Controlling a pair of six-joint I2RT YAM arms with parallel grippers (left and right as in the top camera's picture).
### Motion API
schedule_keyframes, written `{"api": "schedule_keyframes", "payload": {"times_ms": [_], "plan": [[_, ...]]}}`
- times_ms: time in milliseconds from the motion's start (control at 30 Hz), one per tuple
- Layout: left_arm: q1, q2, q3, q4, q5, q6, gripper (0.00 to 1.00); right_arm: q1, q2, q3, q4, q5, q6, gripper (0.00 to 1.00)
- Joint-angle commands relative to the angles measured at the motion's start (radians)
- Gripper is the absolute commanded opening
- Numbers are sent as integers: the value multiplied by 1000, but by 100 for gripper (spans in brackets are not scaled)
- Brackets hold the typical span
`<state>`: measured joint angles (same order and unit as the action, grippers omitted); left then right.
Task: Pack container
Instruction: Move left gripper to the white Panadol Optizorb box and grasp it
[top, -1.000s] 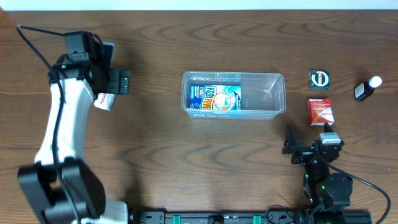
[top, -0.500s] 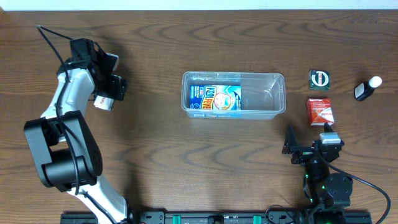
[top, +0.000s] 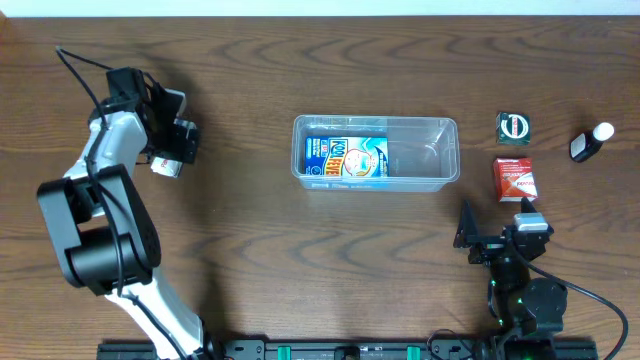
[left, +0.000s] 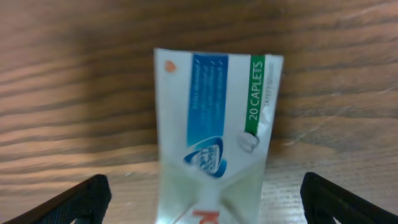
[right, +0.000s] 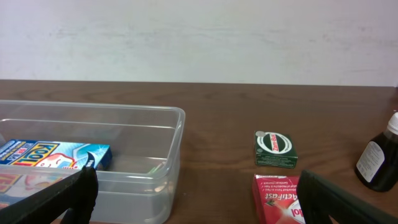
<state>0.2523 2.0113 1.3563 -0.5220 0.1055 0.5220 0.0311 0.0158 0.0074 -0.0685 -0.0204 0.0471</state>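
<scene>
The clear plastic container (top: 420, 150) sits mid-table with a blue box (top: 346, 158) lying in its left half; it also shows in the right wrist view (right: 143, 149). My left gripper (top: 172, 152) is open at the far left, its fingers wide on either side of a white caplet box (left: 214, 143) lying on the table; the same box (top: 166, 166) peeks out under the gripper in the overhead view. My right gripper (top: 478, 240) is open and empty near the front edge, right of centre.
A red box (top: 515, 179) and a dark green box (top: 514, 128) lie right of the container. A small dark bottle with a white cap (top: 590, 142) lies at the far right. All three show in the right wrist view.
The left arm swung in and lowered over the white caplet box, the gripper shifting slightly toward the front edge. The right arm has not moved.
</scene>
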Motion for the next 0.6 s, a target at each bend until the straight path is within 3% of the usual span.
{"api": "schedule_keyframes", "payload": {"times_ms": [0,133,200,400,567], "plan": [[2,31,-4,6,17,9,98,-8,-3,-2,-3,-6,-11,99],[2,41,-5,20,16,9,100,-8,-3,-2,-3,-6,-11,99],[2,41,-4,28,16,9,91,-8,-3,-2,-3,-6,-11,99],[2,41,-4,38,16,9,83,-8,-3,-2,-3,-6,-11,99],[2,41,-4,37,16,9,67,-8,-3,-2,-3,-6,-11,99]]}}
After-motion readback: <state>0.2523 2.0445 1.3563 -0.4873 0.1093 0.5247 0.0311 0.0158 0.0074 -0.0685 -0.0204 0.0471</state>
